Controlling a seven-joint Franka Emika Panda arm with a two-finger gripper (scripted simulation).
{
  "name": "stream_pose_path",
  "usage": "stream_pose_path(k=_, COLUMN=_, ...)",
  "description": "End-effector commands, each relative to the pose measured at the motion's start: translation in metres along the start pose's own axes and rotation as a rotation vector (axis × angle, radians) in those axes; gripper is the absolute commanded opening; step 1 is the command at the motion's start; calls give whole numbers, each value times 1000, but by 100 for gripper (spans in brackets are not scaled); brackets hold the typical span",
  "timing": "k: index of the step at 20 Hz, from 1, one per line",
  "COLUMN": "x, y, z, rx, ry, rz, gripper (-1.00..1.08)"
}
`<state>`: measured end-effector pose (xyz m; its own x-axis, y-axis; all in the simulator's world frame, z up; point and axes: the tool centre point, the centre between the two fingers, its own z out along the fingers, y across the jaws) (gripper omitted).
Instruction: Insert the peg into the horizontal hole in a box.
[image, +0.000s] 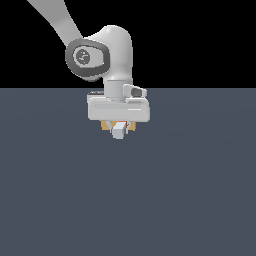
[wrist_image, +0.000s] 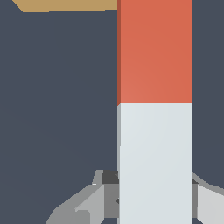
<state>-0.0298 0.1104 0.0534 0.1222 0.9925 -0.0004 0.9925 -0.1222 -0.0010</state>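
A white Franka arm hangs low over the dark slate surface (image: 128, 200), its tool (image: 119, 131) closed on the peg (wrist_image: 155, 109), a square bar with one orange-red half and one pale grey-white half. In the wrist view the grey fingers (wrist_image: 87, 203) clasp the pale end, while the orange-red end points toward the tan box (wrist_image: 65, 4), of which only an edge shows. From the exterior view, the box (image: 105, 125) peeks out just behind the tool, largely hidden by it. The hole cannot be seen in either view. No lettering or brand marks are legible anywhere.
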Motion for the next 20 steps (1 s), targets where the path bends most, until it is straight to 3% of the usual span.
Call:
stream_pose_path(k=1, x=12, y=-3, z=-2, rx=-1, ry=0, rz=-22, gripper=-100)
stream_pose_path(k=14, x=18, y=-6, z=-1, rx=2, ry=-1, rz=-31, gripper=-100)
stream_pose_path(k=20, x=43, y=-7, z=-2, rx=1, ry=0, rz=-32, gripper=-100)
